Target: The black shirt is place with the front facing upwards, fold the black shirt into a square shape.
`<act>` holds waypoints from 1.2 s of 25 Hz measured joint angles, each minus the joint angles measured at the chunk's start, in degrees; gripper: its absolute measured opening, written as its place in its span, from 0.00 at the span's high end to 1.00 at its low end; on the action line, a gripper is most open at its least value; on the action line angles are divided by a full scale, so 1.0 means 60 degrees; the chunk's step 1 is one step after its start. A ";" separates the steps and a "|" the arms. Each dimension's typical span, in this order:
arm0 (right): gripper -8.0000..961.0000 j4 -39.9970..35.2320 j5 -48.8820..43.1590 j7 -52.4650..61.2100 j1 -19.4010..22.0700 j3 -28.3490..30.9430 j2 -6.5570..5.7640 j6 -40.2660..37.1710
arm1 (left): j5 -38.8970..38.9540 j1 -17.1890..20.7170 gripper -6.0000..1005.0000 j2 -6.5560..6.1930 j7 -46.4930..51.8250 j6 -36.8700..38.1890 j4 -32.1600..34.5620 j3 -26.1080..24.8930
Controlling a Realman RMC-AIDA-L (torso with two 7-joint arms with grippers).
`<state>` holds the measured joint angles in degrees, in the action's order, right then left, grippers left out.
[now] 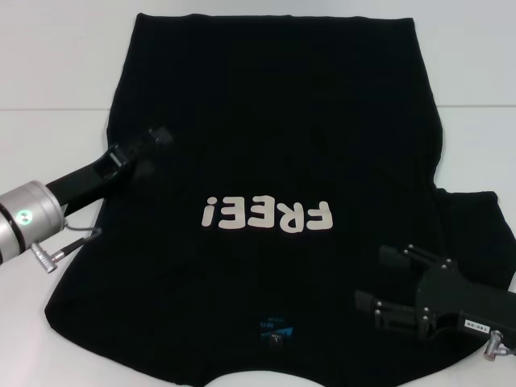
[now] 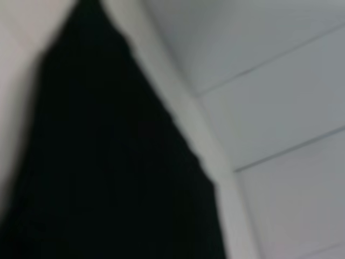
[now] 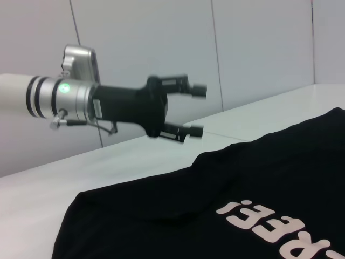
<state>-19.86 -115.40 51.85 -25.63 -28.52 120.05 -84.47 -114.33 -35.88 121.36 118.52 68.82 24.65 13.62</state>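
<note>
The black shirt (image 1: 274,161) is lying front-up on the table (image 1: 48,72), seemingly with its left side folded in. The left gripper (image 3: 191,108) is hovering open and empty over its left edge; the right gripper (image 1: 387,282) is waiting open near its right shoulder, so most folding remains

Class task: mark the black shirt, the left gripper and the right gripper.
black cloth T-shirt (image 1: 266,121): head view, plain fabric above the lettering.
left gripper (image 3: 195,108): right wrist view, between its open jaws.
right gripper (image 1: 380,280): head view, between its open jaws.
</note>
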 joint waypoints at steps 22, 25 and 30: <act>0.04 -0.2888 -0.0308 0.5848 0.0577 0.0775 -0.0232 -0.0442 | -0.1256 0.2411 0.13 0.0333 -0.6899 0.4749 0.3188 0.2348; 0.04 -0.4209 -0.0762 0.8403 0.0601 0.0771 -0.0537 -0.0966 | -0.1483 0.2448 0.13 0.0356 -0.7102 0.4788 0.3215 0.2389; 0.04 -0.6249 -0.2571 1.2915 0.0181 0.0758 -0.1139 -0.1647 | -0.1592 0.2405 0.13 0.0339 -0.7124 0.4884 0.3283 0.2383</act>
<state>-57.35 -130.83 129.34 -24.54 -23.97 113.21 -94.35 -123.88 -21.45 123.40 75.78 98.13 44.35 27.91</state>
